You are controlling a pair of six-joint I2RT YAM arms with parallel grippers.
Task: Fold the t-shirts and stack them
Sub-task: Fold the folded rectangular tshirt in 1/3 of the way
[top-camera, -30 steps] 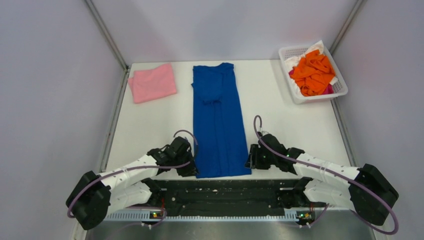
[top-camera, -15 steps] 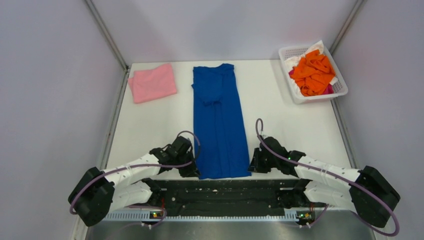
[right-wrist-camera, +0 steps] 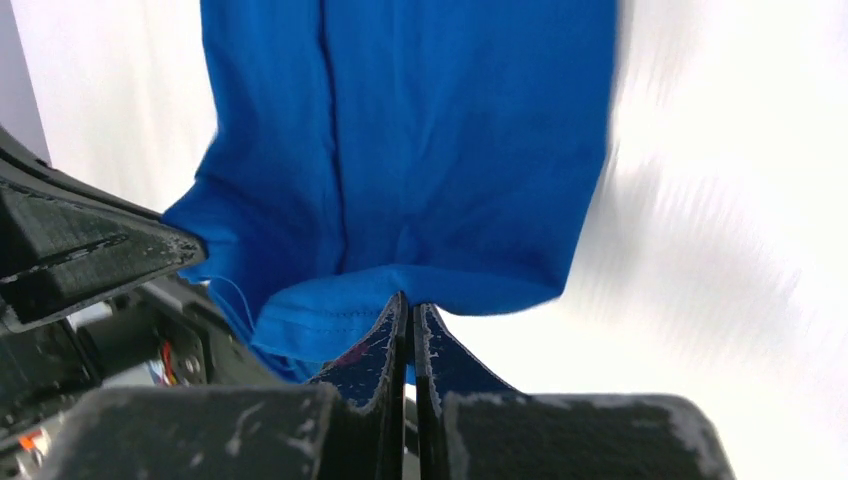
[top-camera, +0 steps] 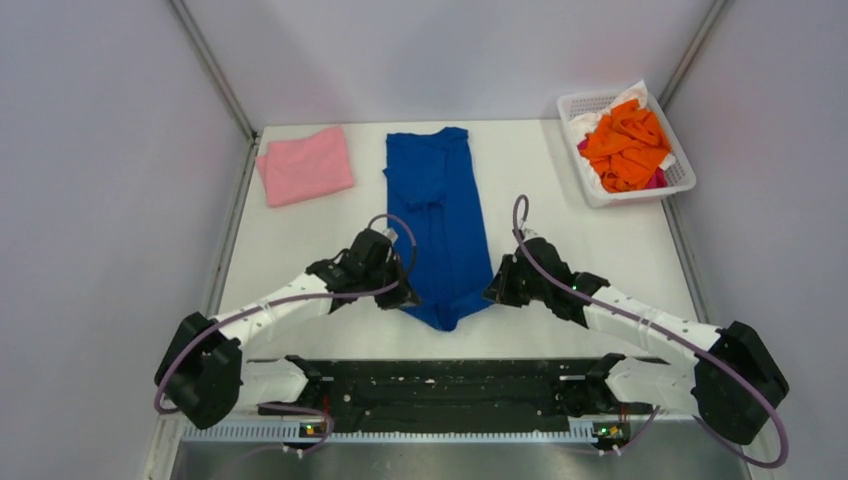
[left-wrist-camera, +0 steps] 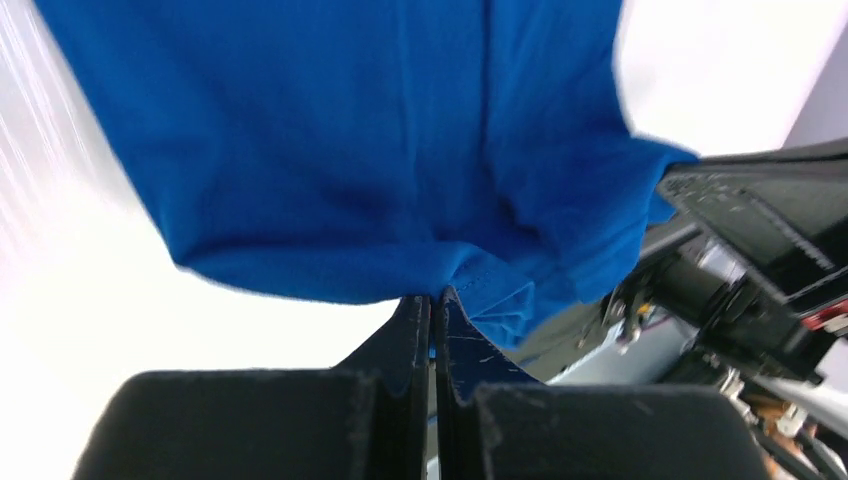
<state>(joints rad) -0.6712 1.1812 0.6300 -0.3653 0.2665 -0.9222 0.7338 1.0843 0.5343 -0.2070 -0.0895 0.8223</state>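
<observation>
a white table (top-camera: 580, 250) seen from above, walled on three sides, with two robot arms reaching in from the near edge. down its middle lies the blue t-shirt (top-camera: 437, 200), already narrowed into a long strip, its collar end close to the far edge.

a second ago the strip lay flat all the way to the near edge, with a gripper parked on the table at each hem corner. now the left gripper (top-camera: 405, 297) and the right gripper (top-camera: 495, 290) have both pinched shut on those corners and carried them up and away from the near edge. the hem sags between them in a soft point. the wrist views confirm it: the left gripper (left-wrist-camera: 433, 310) and the right gripper (right-wrist-camera: 408, 310) each show jaws pressed together on blue hem. this looks like the start of folding the hem end over toward the collar.

the way forward along the strip is open, with bare table on both sides of it. the folded pink t-shirt (top-camera: 305, 165) sits well apart at the far left corner. the white basket (top-camera: 572, 104) of orange shirts (top-camera: 625, 145) sits well apart at the far right. the collar end has little room beyond it before the far edge.
</observation>
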